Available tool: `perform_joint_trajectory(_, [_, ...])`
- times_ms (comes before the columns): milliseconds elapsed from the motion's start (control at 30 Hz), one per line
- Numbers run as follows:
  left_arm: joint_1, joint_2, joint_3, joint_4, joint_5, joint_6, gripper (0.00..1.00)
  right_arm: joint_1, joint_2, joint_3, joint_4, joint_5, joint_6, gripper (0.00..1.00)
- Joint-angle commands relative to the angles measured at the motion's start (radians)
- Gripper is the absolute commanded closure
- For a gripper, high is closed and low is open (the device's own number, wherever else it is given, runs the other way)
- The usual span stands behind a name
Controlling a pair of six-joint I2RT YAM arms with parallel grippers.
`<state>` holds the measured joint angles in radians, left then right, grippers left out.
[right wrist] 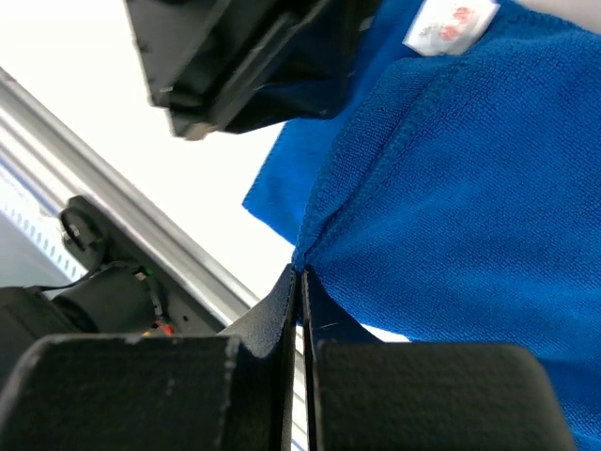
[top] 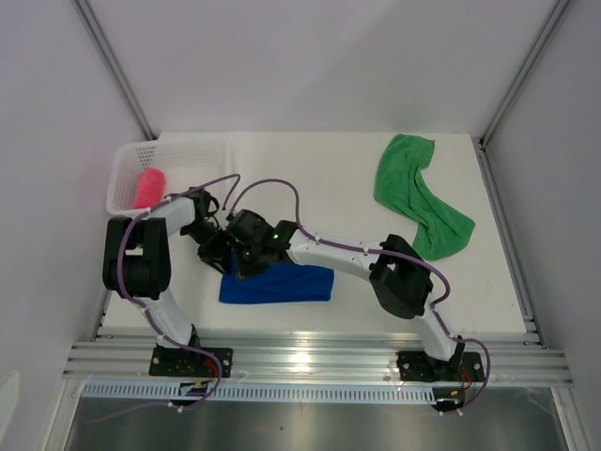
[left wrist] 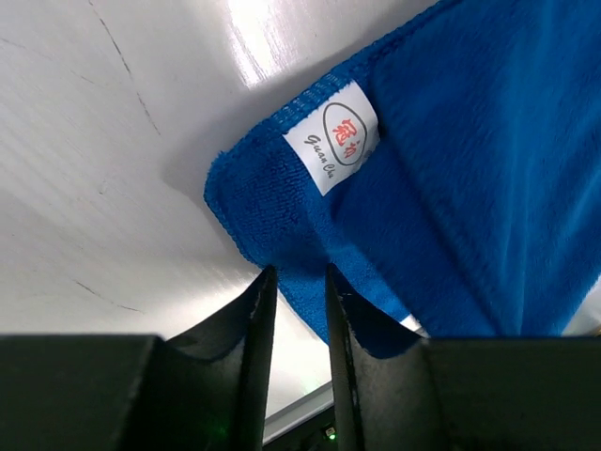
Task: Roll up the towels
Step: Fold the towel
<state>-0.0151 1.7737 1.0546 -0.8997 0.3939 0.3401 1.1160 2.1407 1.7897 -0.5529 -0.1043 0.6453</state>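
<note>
Lying just beyond the aluminium rail (top: 319, 362) that carries both arm bases, the blue towel (top: 282, 284) stretches as a folded strip across the near part of the white worktop (top: 310, 178), with both arms meeting at its left end.

The right claw (right wrist: 299, 277) is clamped tight on the blue towel's hemmed edge, its two black fingers pressed together with a fold of cloth bunched between the tips. The right arm reaches that spot from the towel's right, passing along its far side.

The left claw (left wrist: 299, 277) sits at the same end. Its jaws stand a narrow gap apart with the towel's edge running in between them; whether they press on the cloth cannot be told. A small white label (left wrist: 333, 136) with red and grey print is sewn at the towel's corner, just past those fingers, and the corner itself lies flat on the worktop.

Farther back and to the left of the blue towel stands a white mesh basket (top: 127, 178), apart from it. The pink towel (top: 149, 187) lies inside as a roll.

Well beyond the blue towel and to its right, the green towel (top: 418, 193) sprawls loose and rumpled near the far right corner.
</note>
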Motion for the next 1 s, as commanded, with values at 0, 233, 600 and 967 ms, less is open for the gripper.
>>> perform_joint_trajectory(0, [0.003,0.004,-0.01,0.039,-0.004,-0.007,0.71,0.019,-0.008,0.057,0.048,-0.018,0.008,1.0])
perform_joint_trajectory(233, [0.003,0.013,0.001,0.03,0.01,-0.003,0.68,0.024,0.028,0.071,0.054,0.005,-0.002,1.0])
perform_joint_trajectory(600, [0.061,-0.039,0.079,0.01,-0.072,-0.021,0.54,0.024,0.128,0.068,0.131,-0.1,-0.05,0.94])
perform_joint_trajectory(967, [0.061,-0.112,0.111,-0.019,-0.049,-0.013,0.51,0.038,0.004,0.02,0.245,-0.091,-0.16,0.51])
